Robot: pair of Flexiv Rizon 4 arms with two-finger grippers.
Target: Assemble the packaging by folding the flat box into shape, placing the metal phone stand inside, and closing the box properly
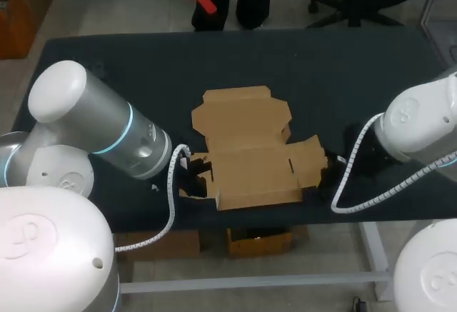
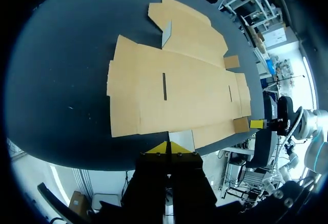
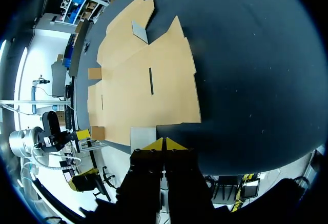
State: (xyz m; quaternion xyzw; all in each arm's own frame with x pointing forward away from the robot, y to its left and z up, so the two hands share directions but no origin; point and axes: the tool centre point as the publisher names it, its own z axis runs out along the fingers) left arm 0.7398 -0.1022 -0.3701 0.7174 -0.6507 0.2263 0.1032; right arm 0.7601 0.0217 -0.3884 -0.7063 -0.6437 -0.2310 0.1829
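- Currently the flat box (image 1: 246, 148) lies fully unfolded on the dark table (image 1: 107, 48), close to the front edge, with one arm at each of its ends.
- The left fingers (image 2: 159, 149) sit low at the box's left end with their yellow tips pressed together. They are just beside the left end flap (image 2: 182, 139). Whether a sliver of cardboard is pinched between them cannot be made out.
- The right fingers (image 3: 155, 145) mirror this at the other end. Their tips are closed against each other, right next to the right end flap (image 3: 142, 138).
- The metal phone stand shows in no view, so it will have to be found before the packing step.
- Judging by the flat sheet, the first fold is still to come; the step in hand is to open both grippers and draw back, leaving the end panels flat.
- To do the fold well, both sides should probably work together, so the light sheet neither slides nor turns on the cloth.
- Each flap is best lifted close to its crease line and swung up slowly, not pushed inward, or the cardboard may buckle away from the score.
- Working this near the table's edge, a push outward could send the sheet off it.
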